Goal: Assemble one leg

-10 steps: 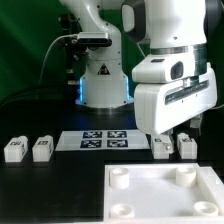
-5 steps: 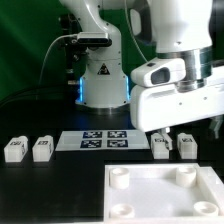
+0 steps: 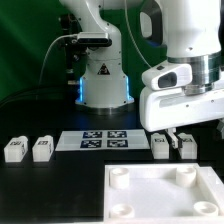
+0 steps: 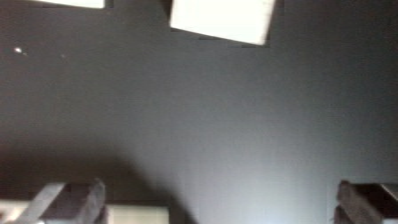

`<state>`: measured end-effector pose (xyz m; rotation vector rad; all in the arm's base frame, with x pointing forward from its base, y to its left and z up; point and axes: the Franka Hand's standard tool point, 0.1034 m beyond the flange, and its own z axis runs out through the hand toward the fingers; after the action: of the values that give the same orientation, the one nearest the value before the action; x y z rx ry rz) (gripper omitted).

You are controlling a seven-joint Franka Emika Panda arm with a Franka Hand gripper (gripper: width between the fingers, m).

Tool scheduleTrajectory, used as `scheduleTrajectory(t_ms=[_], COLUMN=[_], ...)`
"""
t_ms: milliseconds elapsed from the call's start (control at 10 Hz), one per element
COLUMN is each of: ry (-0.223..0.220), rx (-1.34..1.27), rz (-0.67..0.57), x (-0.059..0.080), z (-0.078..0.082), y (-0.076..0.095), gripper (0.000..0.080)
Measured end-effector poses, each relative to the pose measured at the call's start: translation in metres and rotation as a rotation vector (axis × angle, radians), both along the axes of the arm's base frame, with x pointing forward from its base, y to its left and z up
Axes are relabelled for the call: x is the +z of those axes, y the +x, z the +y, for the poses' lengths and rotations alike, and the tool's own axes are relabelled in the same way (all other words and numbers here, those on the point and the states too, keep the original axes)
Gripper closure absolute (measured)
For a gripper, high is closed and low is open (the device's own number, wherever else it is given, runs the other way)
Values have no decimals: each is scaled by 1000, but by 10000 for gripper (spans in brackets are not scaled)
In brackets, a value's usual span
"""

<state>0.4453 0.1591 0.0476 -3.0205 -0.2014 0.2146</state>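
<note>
Wrist view shows jaws spread wide, holding nothing; exterior view, arm (image 3: 185, 95) above a leg (image 3: 161, 146).

The white arm (image 3: 178, 35) rises from its base (image 3: 100, 80) at the back and comes forward to fill the exterior view's right, with its wrist turned downward. Its blocky white hand housing (image 3: 185, 100) hangs low. In the wrist view the pincer (image 4: 217, 203) stands wide open, its two dark fingers (image 4: 68, 200) well apart and gripping nothing.

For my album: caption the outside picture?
White robot hand near two small white plastic pegs by a large white square plate.
</note>
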Motion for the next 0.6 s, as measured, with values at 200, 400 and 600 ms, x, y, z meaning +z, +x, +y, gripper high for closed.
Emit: scheduleTrajectory(t_ms=[200,400,600], ry=[-38,-75,-84], rx=[-63,-73,-52], rz=[274,499,665], x=[2,-1,-8], z=[7,11,14], y=[-10,-22,-18], gripper=[150,150,150])
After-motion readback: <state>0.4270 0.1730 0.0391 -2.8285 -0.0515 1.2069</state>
